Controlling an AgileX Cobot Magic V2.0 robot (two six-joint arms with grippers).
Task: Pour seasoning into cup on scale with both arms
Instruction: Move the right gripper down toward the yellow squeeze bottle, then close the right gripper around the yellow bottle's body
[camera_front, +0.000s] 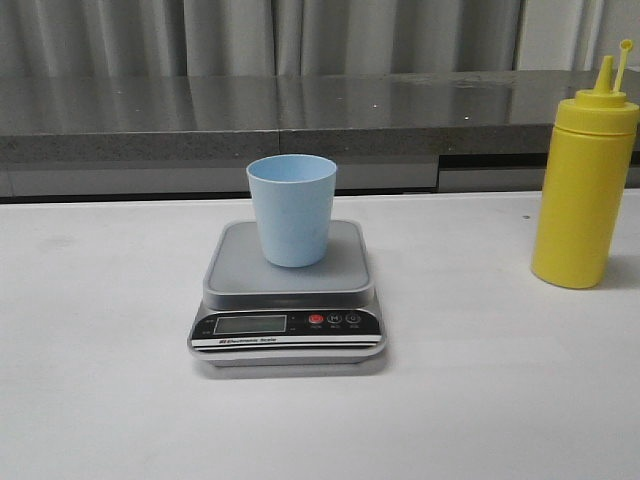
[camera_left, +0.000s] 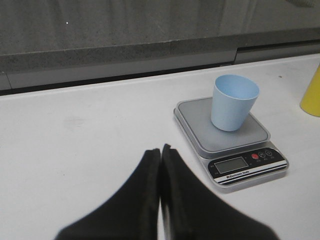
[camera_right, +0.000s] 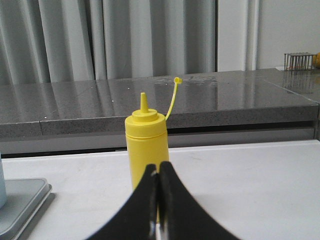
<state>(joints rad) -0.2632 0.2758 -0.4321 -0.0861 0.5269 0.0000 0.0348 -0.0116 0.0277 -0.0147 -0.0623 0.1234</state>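
Observation:
A pale blue cup (camera_front: 291, 208) stands upright on the grey platform of the scale (camera_front: 240, 280), mid-table. The yellow seasoning bottle (camera_front: 583, 185) stands upright at the far right, its small cap hanging open on its tether. No gripper shows in the front view. In the left wrist view my left gripper (camera_left: 160, 149) is shut and empty over bare table, with the cup (camera_left: 232, 102) and scale (camera_left: 200, 125) ahead and to one side. In the right wrist view my right gripper (camera_right: 158, 168) is shut and empty, short of the seasoning bottle (camera_right: 146, 145) straight ahead of it.
A grey stone ledge (camera_front: 300, 115) runs along the far edge of the white table (camera_front: 100, 400), with curtains behind. A small wire rack (camera_right: 299, 61) sits on the ledge at the far right. The scale's corner (camera_right: 25, 200) shows in the right wrist view.

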